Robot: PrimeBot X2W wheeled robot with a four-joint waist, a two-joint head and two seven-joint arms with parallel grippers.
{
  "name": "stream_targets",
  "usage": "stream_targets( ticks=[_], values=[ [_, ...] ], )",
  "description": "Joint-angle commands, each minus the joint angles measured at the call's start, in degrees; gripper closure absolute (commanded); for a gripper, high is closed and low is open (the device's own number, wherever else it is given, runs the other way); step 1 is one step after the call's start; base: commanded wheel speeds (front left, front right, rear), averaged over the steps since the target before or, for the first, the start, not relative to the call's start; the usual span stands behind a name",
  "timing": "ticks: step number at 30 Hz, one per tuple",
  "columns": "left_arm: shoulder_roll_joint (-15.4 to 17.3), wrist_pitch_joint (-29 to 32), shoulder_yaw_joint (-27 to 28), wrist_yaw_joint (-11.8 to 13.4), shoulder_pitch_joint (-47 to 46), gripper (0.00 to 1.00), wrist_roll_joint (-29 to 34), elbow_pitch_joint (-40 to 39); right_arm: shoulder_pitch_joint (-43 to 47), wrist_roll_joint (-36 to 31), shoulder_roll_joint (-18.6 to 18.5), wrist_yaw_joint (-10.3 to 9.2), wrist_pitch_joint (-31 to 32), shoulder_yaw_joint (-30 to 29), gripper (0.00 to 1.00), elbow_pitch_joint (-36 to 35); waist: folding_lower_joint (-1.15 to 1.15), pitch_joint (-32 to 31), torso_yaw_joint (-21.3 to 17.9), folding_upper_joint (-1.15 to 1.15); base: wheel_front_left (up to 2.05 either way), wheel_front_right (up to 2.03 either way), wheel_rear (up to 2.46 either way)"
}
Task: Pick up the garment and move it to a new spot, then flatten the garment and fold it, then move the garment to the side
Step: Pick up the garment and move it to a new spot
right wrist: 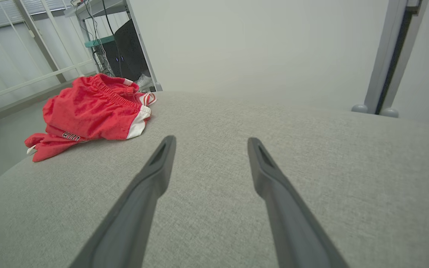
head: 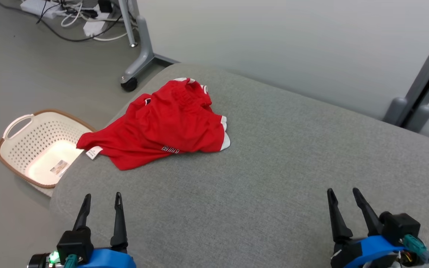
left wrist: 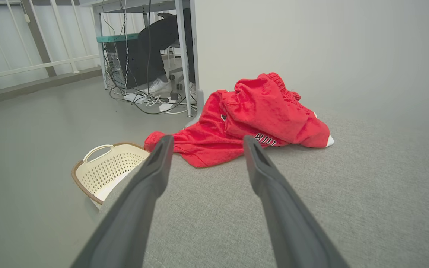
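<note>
The garment (head: 162, 124) is a pair of red shorts with white trim and dark lettering, lying crumpled near the left edge of a grey cushioned surface (head: 274, 167). One corner with a white tag hangs over that edge. My left gripper (head: 102, 197) stands open at the lower left, well short of the garment. My right gripper (head: 343, 193) is open at the lower right, far from it. The left wrist view has the garment (left wrist: 251, 119) beyond the open fingers. In the right wrist view the garment (right wrist: 91, 111) lies far off to the upper left.
A cream perforated laundry basket (head: 21, 126) with a brown rim sits on the floor left of the surface, just below the garment's hanging corner. A desk leg on a castor (head: 132, 70) and cables stand behind. A person's legs and white shoes (left wrist: 158, 85) are under the desk.
</note>
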Motion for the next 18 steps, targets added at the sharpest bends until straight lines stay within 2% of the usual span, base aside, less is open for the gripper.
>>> stream_targets(
  ticks=[1, 8, 13, 18],
  values=[
    [-0.1, -0.2, 0.4, 0.2, 0.5, 0.00, -0.3, -0.6, -1.0, -0.1, -0.4, 0.03, -0.3, 0.4, 0.00, 0.2, -0.02, 1.0, 0.9, 0.00, 0.00, 0.00, 0.00],
    [-0.4, -0.2, 2.0, 1.0, 2.6, 0.00, -0.7, -2.5, -3.0, -0.4, -0.4, 0.03, -0.2, 2.3, 0.00, 1.8, -0.02, 1.7, 1.2, 0.00, 0.00, 0.00, 0.00],
    [-0.2, -0.2, 3.8, 0.5, 1.6, 0.00, -2.4, -3.3, -3.0, 0.1, -0.4, 0.03, -0.2, 2.4, 0.00, 2.4, -0.02, 1.4, 1.1, 0.00, 0.00, 0.00, 0.00],
    [2.6, 2.6, 6.5, -1.0, -3.6, 0.00, -5.3, -5.9, -2.0, 0.3, -0.4, 0.03, -0.3, 1.2, 0.00, 2.2, -0.02, 1.6, 0.9, 0.00, 0.00, 0.00, 0.00]
  ],
)
